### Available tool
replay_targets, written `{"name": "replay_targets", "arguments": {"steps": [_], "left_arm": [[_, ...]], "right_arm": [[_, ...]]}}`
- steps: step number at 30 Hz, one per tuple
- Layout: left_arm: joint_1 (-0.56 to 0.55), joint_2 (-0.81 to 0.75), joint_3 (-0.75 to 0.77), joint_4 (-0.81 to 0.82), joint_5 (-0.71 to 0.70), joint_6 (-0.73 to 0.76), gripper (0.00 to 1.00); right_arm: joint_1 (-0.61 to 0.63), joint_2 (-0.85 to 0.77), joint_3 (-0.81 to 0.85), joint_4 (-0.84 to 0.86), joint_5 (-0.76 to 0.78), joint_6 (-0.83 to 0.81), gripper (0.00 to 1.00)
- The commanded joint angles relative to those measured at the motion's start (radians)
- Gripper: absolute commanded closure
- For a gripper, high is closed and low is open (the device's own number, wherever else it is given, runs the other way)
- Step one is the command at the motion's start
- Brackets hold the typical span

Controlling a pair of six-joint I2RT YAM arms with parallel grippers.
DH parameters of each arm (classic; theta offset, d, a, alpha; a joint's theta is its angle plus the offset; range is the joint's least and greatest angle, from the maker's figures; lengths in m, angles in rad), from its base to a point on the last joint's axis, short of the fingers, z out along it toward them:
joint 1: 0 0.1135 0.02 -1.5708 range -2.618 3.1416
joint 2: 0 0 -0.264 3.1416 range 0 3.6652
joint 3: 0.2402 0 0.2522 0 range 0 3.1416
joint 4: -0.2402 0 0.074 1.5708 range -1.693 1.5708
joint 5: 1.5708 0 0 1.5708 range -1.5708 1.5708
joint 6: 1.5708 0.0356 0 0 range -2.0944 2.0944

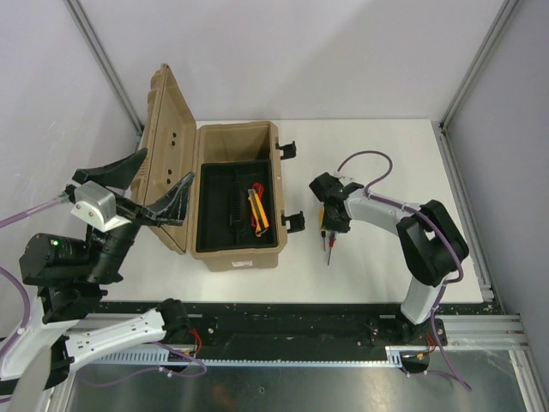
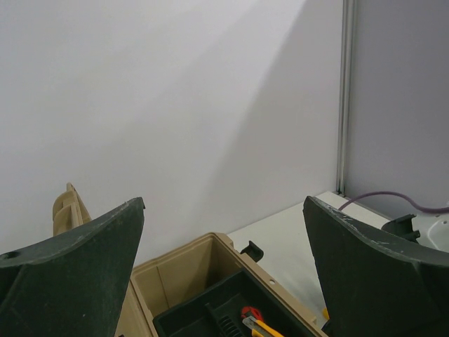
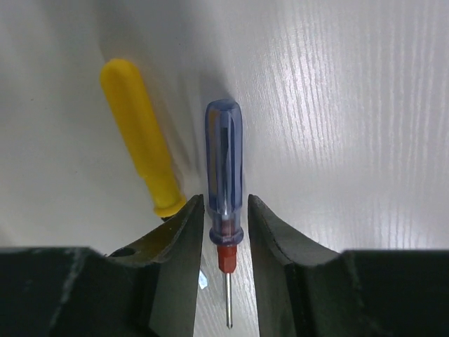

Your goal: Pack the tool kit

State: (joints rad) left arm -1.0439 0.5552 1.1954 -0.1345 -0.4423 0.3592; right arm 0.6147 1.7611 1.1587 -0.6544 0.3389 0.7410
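Observation:
A tan tool box [image 1: 236,257] stands open, its lid [image 1: 163,146] up on the left. Its black tray [image 1: 219,202] holds a yellow utility knife and a red-handled tool [image 1: 257,210]. A blue-handled screwdriver [image 3: 224,161] lies on the white table beside a yellow-handled one [image 3: 140,137]. My right gripper [image 3: 224,210] is down at the table, its jaws narrowly apart on either side of the blue handle's collar, with thin gaps showing. It sits right of the box in the top view [image 1: 330,225]. My left gripper [image 1: 154,184] hangs wide open and empty over the lid.
The box's two black latches [image 1: 288,150] [image 1: 296,221] stick out towards the right arm. The left wrist view shows the box's far rim [image 2: 231,242] and the knife [image 2: 263,328] between my spread fingers. Grey walls and frame posts bound the table.

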Motion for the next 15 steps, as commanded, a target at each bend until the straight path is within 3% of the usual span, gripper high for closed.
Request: {"name": "replay_targets", "arguments": {"steps": [1, 6, 11, 15], "left_arm": [[0.005, -0.007, 0.028, 0.034, -0.016, 0.020, 0.00], [0.005, -0.003, 0.030, 0.035, -0.019, 0.024, 0.00], [0.005, 0.000, 0.030, 0.035, -0.022, 0.027, 0.00], [0.005, 0.000, 0.030, 0.035, -0.020, 0.030, 0.01]], "right_arm": [[-0.020, 0.027, -0.025, 0.071, -0.035, 0.001, 0.65], [-0.037, 0.054, -0.049, 0.095, -0.063, -0.003, 0.69], [-0.044, 0.028, -0.056, 0.111, -0.069, -0.004, 0.89], [-0.046, -0.053, -0.031, 0.093, -0.015, -0.019, 0.98]]}}
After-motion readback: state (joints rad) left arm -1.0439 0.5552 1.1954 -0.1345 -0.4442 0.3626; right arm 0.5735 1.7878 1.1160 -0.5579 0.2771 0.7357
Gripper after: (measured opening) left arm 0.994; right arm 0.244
